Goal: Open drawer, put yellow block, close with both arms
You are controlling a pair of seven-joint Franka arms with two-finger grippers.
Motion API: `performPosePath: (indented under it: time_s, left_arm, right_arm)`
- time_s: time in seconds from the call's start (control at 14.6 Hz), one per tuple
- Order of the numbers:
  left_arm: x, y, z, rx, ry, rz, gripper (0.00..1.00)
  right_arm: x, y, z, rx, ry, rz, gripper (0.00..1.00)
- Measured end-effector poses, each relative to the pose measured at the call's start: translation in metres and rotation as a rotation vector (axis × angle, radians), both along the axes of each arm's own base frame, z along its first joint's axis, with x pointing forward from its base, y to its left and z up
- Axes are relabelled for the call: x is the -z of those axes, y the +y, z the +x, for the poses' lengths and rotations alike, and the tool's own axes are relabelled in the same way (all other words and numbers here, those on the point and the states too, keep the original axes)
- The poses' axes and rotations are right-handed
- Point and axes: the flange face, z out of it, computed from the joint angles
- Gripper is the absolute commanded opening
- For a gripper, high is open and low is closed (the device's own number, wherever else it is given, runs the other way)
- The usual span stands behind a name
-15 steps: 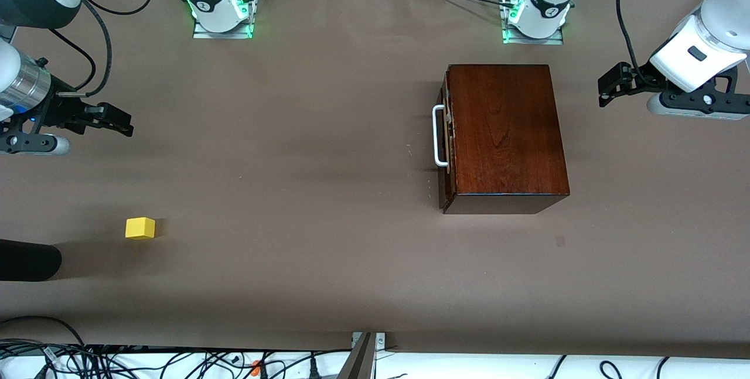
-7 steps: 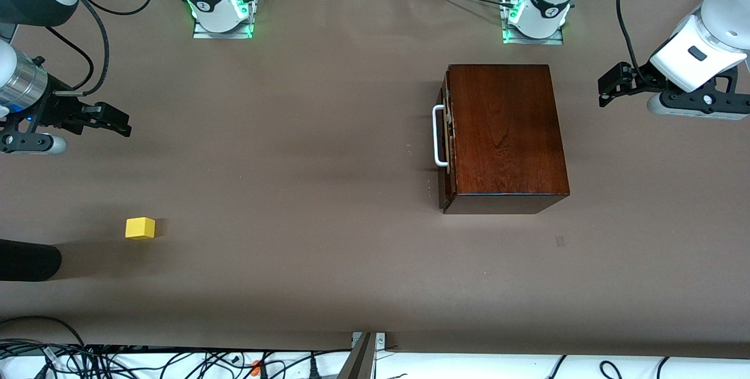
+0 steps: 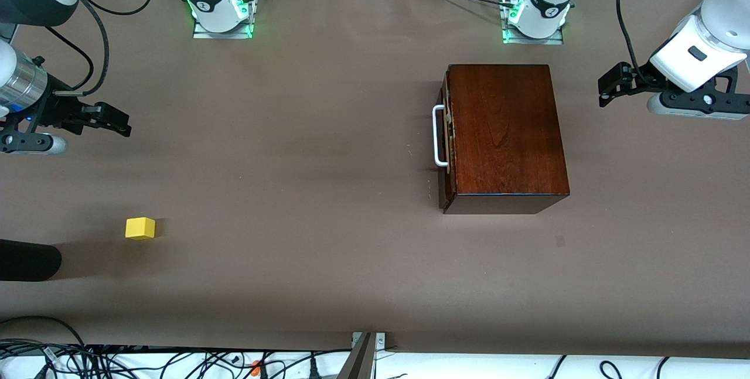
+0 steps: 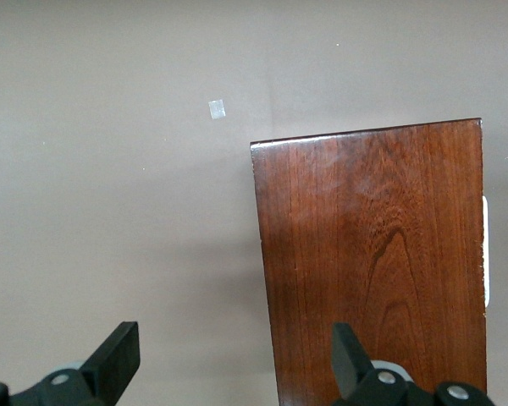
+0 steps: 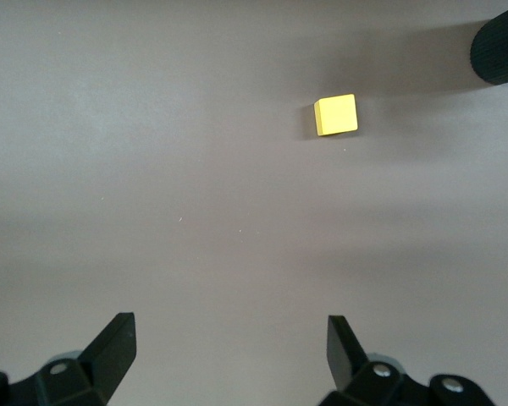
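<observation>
The glossy dark mahogany box (image 3: 504,133) lies long axis toward the front camera, its shut drawer's white loop handle (image 3: 438,135) facing the right arm's end of the counter (image 3: 304,150). The small bright-yellow cube (image 3: 140,228) sits well apart. Since a second ago, the right gripper (image 3: 111,120) stayed still; left gripper (image 3: 612,85) unmoved. Both jaws released.

Both arms (image 3: 697,51) were white with black bands, and black cables hung off them. Green lights glowed at the two round bases (image 3: 220,13). The right arm had a shiny silver ring (image 3: 23,83). Each gripper (image 3: 612,83) was black with thin fingers.
</observation>
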Motion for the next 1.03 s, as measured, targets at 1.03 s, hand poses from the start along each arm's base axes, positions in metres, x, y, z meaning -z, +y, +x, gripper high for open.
performPosePath:
  time_s: [1.03]
  left_arm:
    - [0.002,-0.013,-0.006,0.024,0.037,0.005,1.00]
  right_arm:
    - [-0.003,0.000,0.000,0.000,-0.007,0.000,1.00]
